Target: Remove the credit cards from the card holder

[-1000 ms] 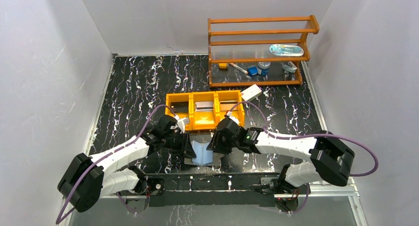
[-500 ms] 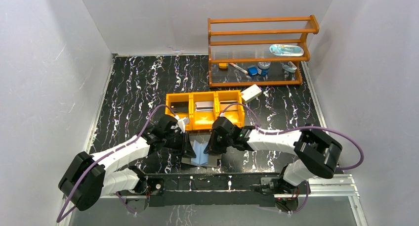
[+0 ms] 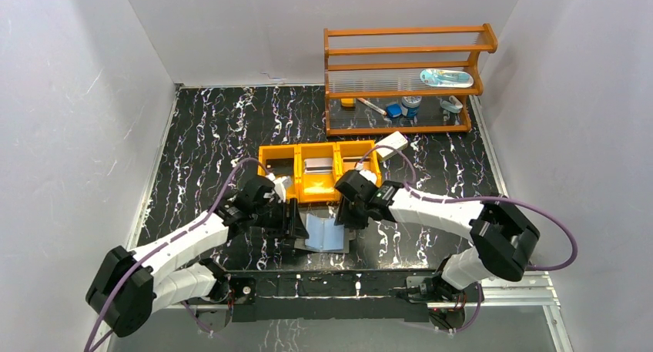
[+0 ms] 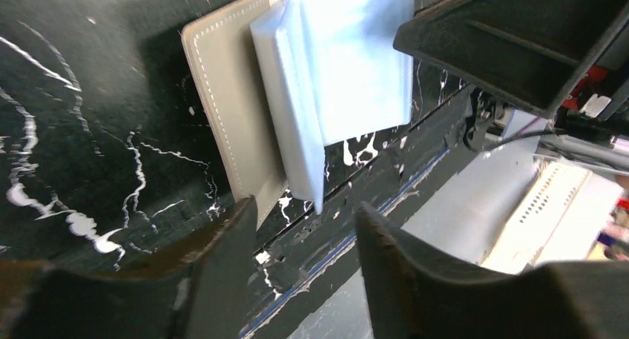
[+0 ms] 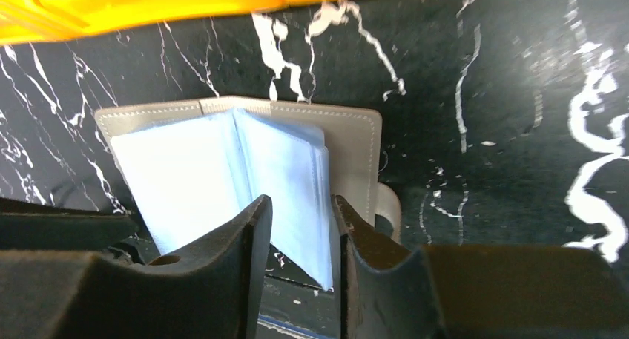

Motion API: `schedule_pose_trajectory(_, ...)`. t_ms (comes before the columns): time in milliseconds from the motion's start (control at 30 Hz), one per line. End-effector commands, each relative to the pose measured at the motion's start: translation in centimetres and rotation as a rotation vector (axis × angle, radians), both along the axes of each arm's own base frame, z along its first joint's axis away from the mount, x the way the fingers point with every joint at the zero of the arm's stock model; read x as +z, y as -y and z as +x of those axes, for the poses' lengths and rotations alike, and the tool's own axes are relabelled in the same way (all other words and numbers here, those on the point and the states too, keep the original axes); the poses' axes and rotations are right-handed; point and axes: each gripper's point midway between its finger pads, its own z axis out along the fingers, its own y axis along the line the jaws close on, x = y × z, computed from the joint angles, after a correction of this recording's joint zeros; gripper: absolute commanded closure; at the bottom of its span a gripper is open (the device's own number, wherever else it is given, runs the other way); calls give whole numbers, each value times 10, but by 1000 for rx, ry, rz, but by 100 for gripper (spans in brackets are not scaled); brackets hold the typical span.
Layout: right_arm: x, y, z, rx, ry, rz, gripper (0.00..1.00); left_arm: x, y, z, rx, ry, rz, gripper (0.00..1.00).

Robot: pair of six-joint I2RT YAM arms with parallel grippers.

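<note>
The card holder lies open on the black table near the front edge, grey cover down and pale blue sleeves fanned up. My left gripper hovers open at its left end, with only a sleeve corner near the gap. My right gripper is open over the right end, and a loose sleeve stands between its fingers. The credit cards lie in the orange tray: a dark one, a silvery grey one and a brownish one.
The orange three-compartment tray stands just behind the card holder. A white box rests at its right corner. A wooden shelf rack with small items stands at the back right. The table's front rail runs close in front of the wallet.
The left gripper opened and the right one stayed open. The right gripper drew back toward the tray and the left one did too. The card holder now lies flatter and more open.
</note>
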Motion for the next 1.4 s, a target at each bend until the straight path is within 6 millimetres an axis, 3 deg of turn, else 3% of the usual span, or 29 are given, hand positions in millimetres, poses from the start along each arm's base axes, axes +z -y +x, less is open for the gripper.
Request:
schedule_pose_trajectory(0,28,20,18,39,92,-113,56,25,-12,19,52,114,75,45)
schedule_pose_trajectory(233,47,14,18,86,102,-89,56,40,-28,31,127,196,136,37)
schedule_pose_trajectory(367,46,-20,2,169,65,123,58,51,-26,35,149,227,107,36)
schedule_pose_trajectory(467,30,-35,-9,179,-1,223,59,57,-18,36,135,227,62,36)
schedule_pose_trajectory(600,-18,-7,-10,87,-98,-3,60,54,-14,32,104,201,56,36)
schedule_pose_trajectory(667,-27,0,-9,84,-123,-80,62,51,-16,30,105,195,70,36)
schedule_pose_trajectory(733,-20,-6,-5,110,-97,-87,63,49,-21,30,119,198,88,35)
schedule_pose_trajectory(900,31,-29,15,158,46,-16,64,45,-40,36,213,209,174,34)
schedule_pose_trajectory(1033,56,-74,7,297,65,212,67,45,-56,42,308,230,230,33)
schedule_pose_trajectory(1300,7,-100,-20,364,-111,252,69,68,-79,50,408,339,254,24)
schedule_pose_trajectory(1367,-12,-97,-19,364,-142,185,70,70,-83,49,418,355,254,20)
